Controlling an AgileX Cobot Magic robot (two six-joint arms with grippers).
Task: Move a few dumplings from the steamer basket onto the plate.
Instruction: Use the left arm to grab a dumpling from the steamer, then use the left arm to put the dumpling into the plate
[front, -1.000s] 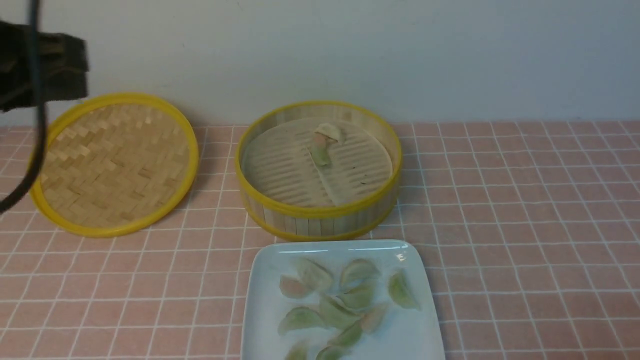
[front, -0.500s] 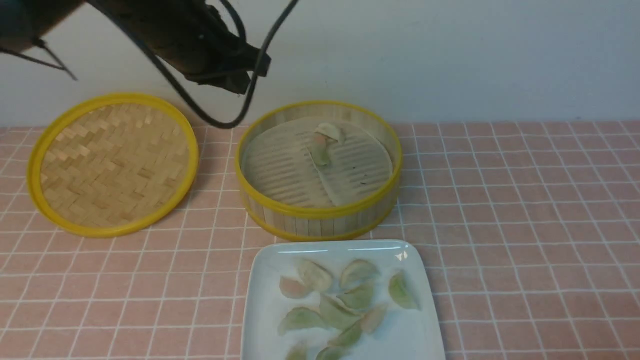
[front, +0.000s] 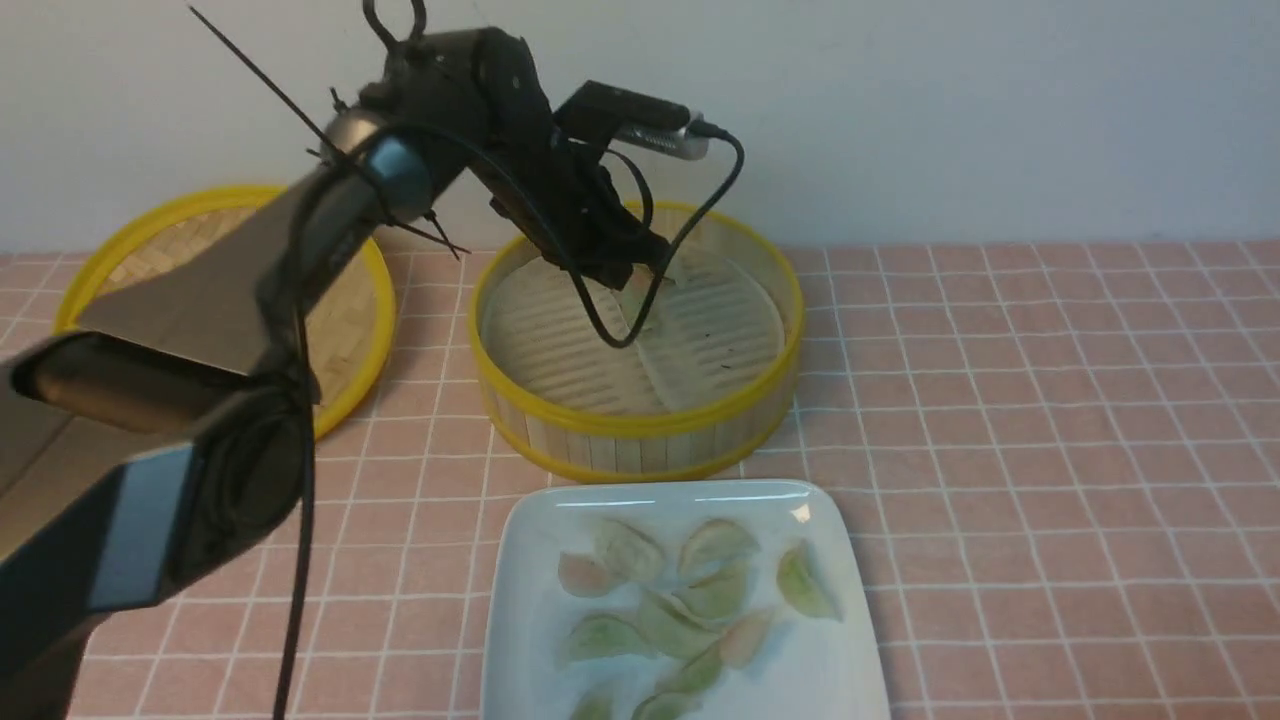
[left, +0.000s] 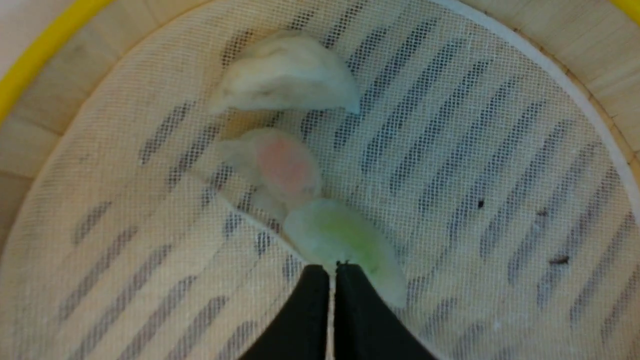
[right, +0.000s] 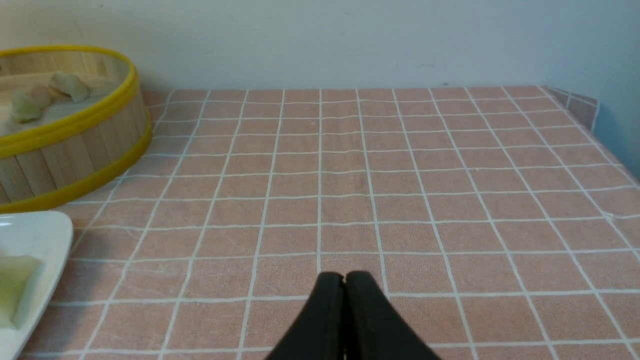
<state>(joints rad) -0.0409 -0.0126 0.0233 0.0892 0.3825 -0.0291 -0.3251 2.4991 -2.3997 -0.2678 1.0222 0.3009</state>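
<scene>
- L gripper (left: 331, 267) swung in w/in last sec, now inside steamer basket (front: 640, 428); jaws pressed together, empty, tips at green dumpling (left: 350, 235).
- 3 dumplings (left: 287, 165) left in basket; rest on plate (front: 525, 600).
- R gripper (right: 345, 277) pinched closed, idle. Next pick prob. starting.

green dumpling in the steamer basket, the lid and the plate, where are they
green dumpling (left: 345, 235), left wrist view, its green middle
lid (front: 215, 193), front view, far yellow rim
plate (front: 680, 497), front view, bare far edge
</scene>
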